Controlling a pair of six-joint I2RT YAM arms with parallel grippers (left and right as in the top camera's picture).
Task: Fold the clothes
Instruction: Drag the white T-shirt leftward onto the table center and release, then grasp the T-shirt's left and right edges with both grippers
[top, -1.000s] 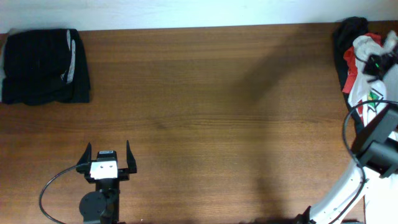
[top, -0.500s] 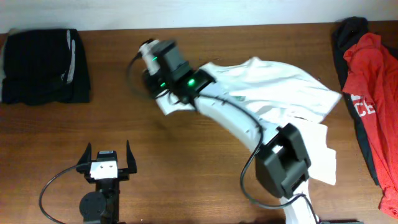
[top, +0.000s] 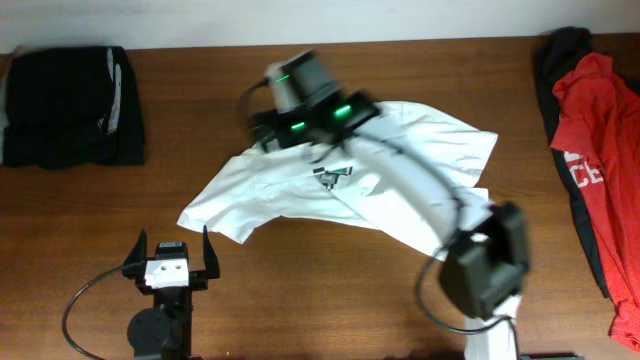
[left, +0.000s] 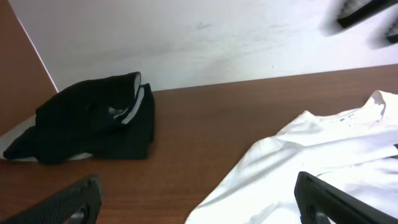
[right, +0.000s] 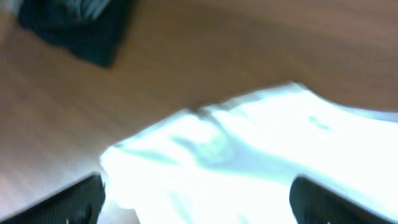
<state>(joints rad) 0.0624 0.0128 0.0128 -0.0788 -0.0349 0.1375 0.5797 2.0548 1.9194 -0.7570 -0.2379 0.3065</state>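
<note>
A large white T-shirt (top: 300, 190) lies loosely spread across the middle of the table, a small dark mark (top: 333, 177) on its chest. My right gripper (top: 265, 128) hovers over the shirt's upper left part; in the blurred right wrist view the gripper (right: 208, 202) is open, its fingers wide apart above the white shirt (right: 249, 155), holding nothing. My left gripper (top: 173, 240) stands open at the table's front left, just short of the shirt's lower corner. In the left wrist view this gripper (left: 202, 205) is empty, the shirt (left: 323, 155) ahead and to the right.
A folded black garment (top: 70, 105) lies at the back left corner, also seen as the black garment (left: 93, 118) from the left wrist. A red shirt on dark clothes (top: 590, 150) sits at the right edge. The right arm's elbow (top: 490, 270) stands over the shirt's right side.
The right arm swung in from the right pile, dragging the white shirt to the table's middle, then opened and let it go. The left arm has not moved.
</note>
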